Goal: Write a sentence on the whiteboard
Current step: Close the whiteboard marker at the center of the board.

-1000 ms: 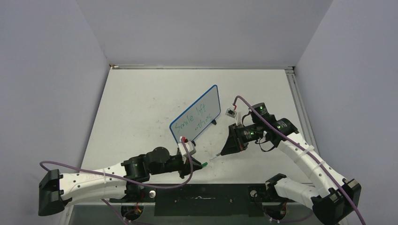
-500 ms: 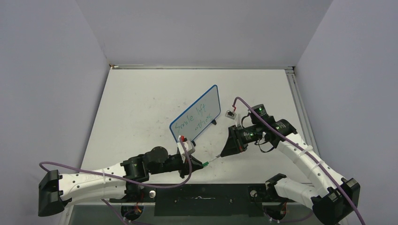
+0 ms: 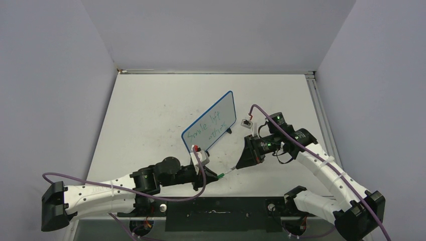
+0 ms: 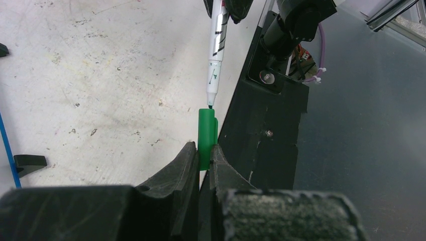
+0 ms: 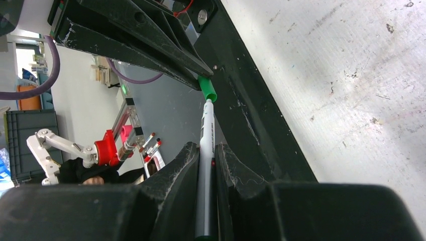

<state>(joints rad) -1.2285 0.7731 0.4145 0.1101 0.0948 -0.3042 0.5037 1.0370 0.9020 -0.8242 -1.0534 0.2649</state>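
Top view, board: the whiteboard (image 3: 226,106) stands tilted at centre frame, with the sentence (image 3: 205,127) in green across it in two lines. I judge the writing done and the capping in hand.
Top view, my hands: my left gripper (image 3: 213,175) is at low centre and my right gripper (image 3: 239,164) just right of it. The marker (image 3: 229,170) bridges the two above the table (image 3: 150,110).
Left wrist, grip: fingers narrow, pinched on the green cap (image 4: 206,128), its open mouth pointing up-frame.
Left wrist, gap: the marker tip sits right at the cap's mouth, centre frame. Entered or only touching, I cannot tell.
Right wrist, grip: right jaws narrow, clamped on the marker barrel at lower centre, tip pointing up-frame at the cap.
Right wrist, line-up: barrel and cap look slightly off one axis.
Risk one: pushing in off-axis, the tip catches the rim and the cap twists out of my left pinch, which holds only its end.
Risk two: too hard a push could slide the barrel back through my right fingers, leaving the cap unseated.
Risk three: if the tip skids off, ink lands on the cap's outside or the table.
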